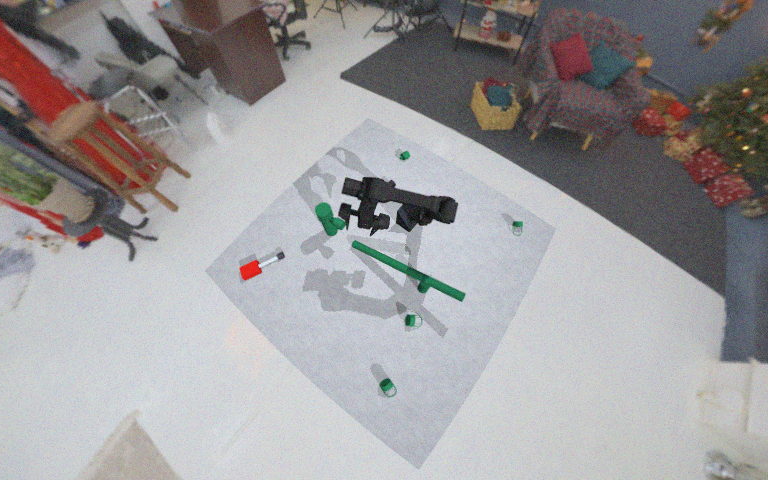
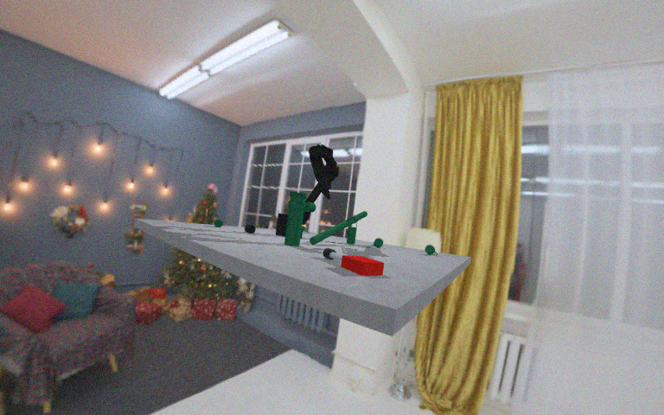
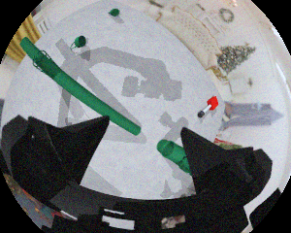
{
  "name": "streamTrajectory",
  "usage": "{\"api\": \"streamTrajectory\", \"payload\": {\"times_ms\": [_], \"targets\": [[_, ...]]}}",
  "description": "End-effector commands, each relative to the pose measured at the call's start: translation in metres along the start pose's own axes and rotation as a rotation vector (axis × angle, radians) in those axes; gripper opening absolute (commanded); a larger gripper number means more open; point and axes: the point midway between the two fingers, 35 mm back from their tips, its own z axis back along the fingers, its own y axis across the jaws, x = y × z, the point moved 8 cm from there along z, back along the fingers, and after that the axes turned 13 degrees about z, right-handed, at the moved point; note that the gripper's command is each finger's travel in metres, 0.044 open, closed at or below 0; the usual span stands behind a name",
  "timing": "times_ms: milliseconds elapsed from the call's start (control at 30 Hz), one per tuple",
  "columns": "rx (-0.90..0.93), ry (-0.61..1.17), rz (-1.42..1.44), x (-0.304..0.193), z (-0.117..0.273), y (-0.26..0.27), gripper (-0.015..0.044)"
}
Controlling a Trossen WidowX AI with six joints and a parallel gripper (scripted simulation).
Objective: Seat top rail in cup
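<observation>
The green top rail (image 1: 389,260) (image 2: 338,227) (image 3: 82,95) slants down toward the big post, passing the loop cap above the short post (image 1: 423,286) (image 2: 351,236). Its cut end lies low near the table, below and apart from the rail-end cup (image 1: 337,223) (image 2: 310,207). That cup sticks out from the upper part of the upright big post (image 1: 323,210) (image 2: 293,226) and is empty. My gripper (image 1: 359,230) (image 2: 328,194) (image 3: 145,124) is open and empty, above and beside the post, touching nothing visible. The wrist view's right finger hides part of the post and cup.
A red-handled tool (image 1: 250,270) (image 2: 362,264) (image 3: 212,103) lies near the table's front edge. Several small green fittings, such as one below the rail (image 1: 413,320) and one farther off (image 1: 387,387), are spread over the grey table (image 1: 418,437) (image 2: 394,319).
</observation>
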Motion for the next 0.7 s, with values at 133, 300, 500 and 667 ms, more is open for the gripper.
{"api": "streamTrajectory", "payload": {"times_ms": [133,300,500,667], "targets": [[-0.039,0.030,-0.647,0.0411,0.0351,0.0378,0.0440],[-0.039,0.030,-0.647,0.0411,0.0351,0.0378,0.0440],[-0.039,0.030,-0.647,0.0411,0.0351,0.0378,0.0440],[-0.030,0.043,-0.693,0.0412,0.0313,0.0376,0.0440]]}}
